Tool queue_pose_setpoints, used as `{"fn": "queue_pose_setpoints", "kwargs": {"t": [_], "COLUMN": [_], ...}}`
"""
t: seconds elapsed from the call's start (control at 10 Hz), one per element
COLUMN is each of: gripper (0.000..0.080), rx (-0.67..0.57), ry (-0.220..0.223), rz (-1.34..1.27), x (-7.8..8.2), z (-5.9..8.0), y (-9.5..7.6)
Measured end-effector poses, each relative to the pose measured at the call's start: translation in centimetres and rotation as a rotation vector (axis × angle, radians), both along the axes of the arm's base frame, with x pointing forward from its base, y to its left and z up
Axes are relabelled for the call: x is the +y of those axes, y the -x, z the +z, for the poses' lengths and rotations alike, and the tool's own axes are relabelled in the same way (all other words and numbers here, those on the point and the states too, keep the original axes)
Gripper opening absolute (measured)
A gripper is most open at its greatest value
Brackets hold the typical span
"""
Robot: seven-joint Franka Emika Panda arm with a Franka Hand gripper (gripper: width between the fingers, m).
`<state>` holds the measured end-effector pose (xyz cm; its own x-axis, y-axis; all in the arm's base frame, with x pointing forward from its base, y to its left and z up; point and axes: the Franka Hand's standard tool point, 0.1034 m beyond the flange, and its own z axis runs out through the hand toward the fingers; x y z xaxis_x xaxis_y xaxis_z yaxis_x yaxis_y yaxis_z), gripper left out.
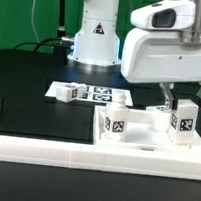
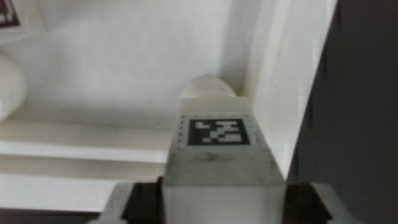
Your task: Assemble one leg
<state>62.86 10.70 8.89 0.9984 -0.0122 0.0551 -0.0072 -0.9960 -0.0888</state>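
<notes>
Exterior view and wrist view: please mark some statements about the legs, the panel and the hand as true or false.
1. The hand is shut on the held leg, and a tag on that leg faces the wrist camera. True.
2. A second leg stands upright on the white panel. True.
3. The held leg hangs far away from the white panel. False: it is right at the panel, near its end on the exterior view's right.
4. The marker board lies on the white panel. False: it lies on the black table, behind the panel.
</notes>
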Motion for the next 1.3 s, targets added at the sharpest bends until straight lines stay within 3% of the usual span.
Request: {"fn": "queue_pose_setpoints", "kwargs": {"t": [0.4, 0.8, 0.9, 1.0, 1.1, 1.3], "gripper": [0.0284, 0.0284, 0.0469, 0.0469, 0.0607, 0.0636], "rx": [0.026, 0.044, 0.035, 0.028, 0.021, 0.007], "ry": [-0.042, -0.060, -0.052, -0.052, -0.046, -0.036], "rz": [-0.512, -0.645, -0.574, -0.525, -0.450, -0.307], "x": [0.06, 0.07, 0.27, 0.41, 0.39, 0.38], "z": [-0.10, -0.08, -0.07, -0.03, -0.06, -0.08], "y": [0.12, 0.11, 0.14, 0.10, 0.11, 0.11]}}
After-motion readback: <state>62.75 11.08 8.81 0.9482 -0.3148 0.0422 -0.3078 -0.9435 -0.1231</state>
